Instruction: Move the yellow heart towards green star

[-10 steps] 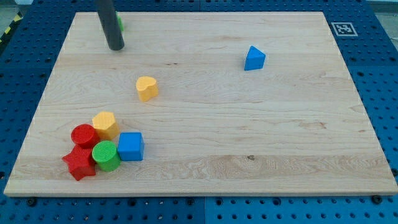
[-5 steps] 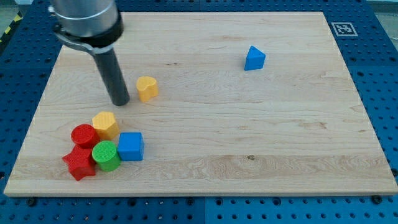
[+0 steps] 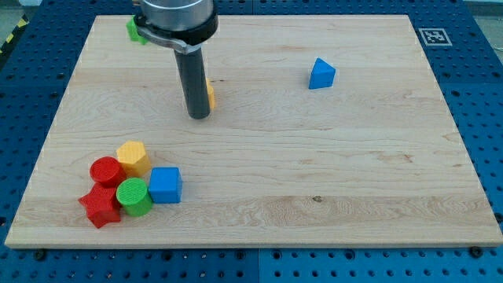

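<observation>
My tip point(image 3: 199, 115) rests on the board in the upper middle-left. The yellow heart point(image 3: 210, 94) is mostly hidden behind the rod; only a sliver shows at the rod's right edge, just above the tip. The green star point(image 3: 134, 29) sits at the board's top left corner, partly hidden by the arm's body. The heart lies to the lower right of the star.
A cluster at the bottom left holds a yellow block point(image 3: 134, 157), a red cylinder point(image 3: 104, 170), a red star point(image 3: 100, 206), a green cylinder point(image 3: 134, 196) and a blue cube point(image 3: 165, 185). A blue triangle point(image 3: 321, 73) sits at the upper right. The wooden board point(image 3: 354, 173) lies on a blue pegboard.
My tip swept down from the top left, then right, ending just below the yellow heart. The heart has shifted slightly up and right and is now mostly hidden by the rod.
</observation>
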### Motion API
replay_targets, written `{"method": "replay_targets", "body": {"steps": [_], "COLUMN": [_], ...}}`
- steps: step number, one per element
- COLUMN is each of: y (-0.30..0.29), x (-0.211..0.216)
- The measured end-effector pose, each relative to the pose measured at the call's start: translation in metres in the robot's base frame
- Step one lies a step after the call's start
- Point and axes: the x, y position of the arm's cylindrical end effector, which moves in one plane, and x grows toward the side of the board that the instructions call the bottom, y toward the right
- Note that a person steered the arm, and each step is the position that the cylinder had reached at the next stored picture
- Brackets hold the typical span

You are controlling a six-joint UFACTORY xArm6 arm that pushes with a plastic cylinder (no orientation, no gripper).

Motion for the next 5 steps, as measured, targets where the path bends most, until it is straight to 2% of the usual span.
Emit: {"method": "replay_targets", "body": {"steps": [5], "y": [0.022], "x": [-0.115]}}
